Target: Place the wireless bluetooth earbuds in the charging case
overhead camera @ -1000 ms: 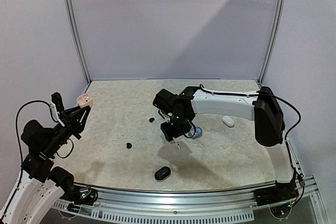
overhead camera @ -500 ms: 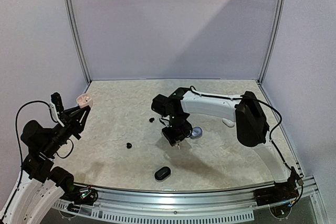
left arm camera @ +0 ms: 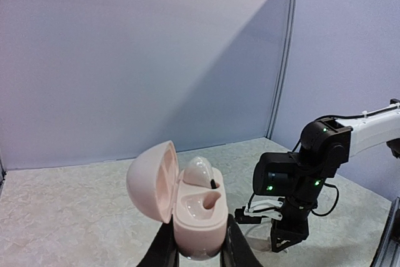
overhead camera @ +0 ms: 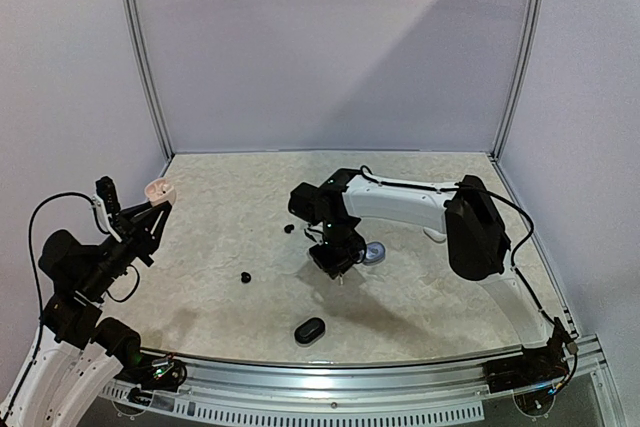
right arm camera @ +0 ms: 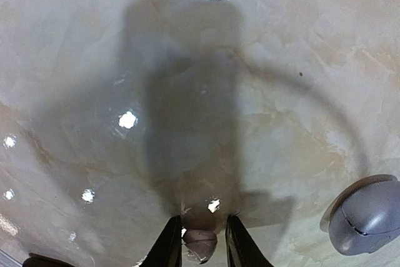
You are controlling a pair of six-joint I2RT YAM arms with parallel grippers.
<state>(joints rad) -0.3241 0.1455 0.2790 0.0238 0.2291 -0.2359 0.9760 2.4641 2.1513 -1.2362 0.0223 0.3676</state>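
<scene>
My left gripper (left arm camera: 199,242) is raised over the table's left side, shut on the base of an open pink charging case (left arm camera: 197,214) (overhead camera: 160,190). One pale earbud (left arm camera: 199,170) sits in the case's far socket; the near socket is bare. My right gripper (right arm camera: 200,224) (overhead camera: 338,269) points down onto the middle of the table. A small greyish earbud (right arm camera: 200,242) lies between its narrowed fingers, against the left finger (right arm camera: 170,242), with a slim gap to the right one.
A grey case (right arm camera: 365,217) (overhead camera: 373,252) lies just right of the right gripper. Two black earbuds (overhead camera: 245,277) (overhead camera: 289,229) rest left of it. A black case (overhead camera: 310,330) sits near the front edge, a white case (overhead camera: 434,231) at the right.
The right arm has shifted slightly left and settled down over the greyish earbud, its fingers drawing closer together. The left arm and pink case have not moved.
</scene>
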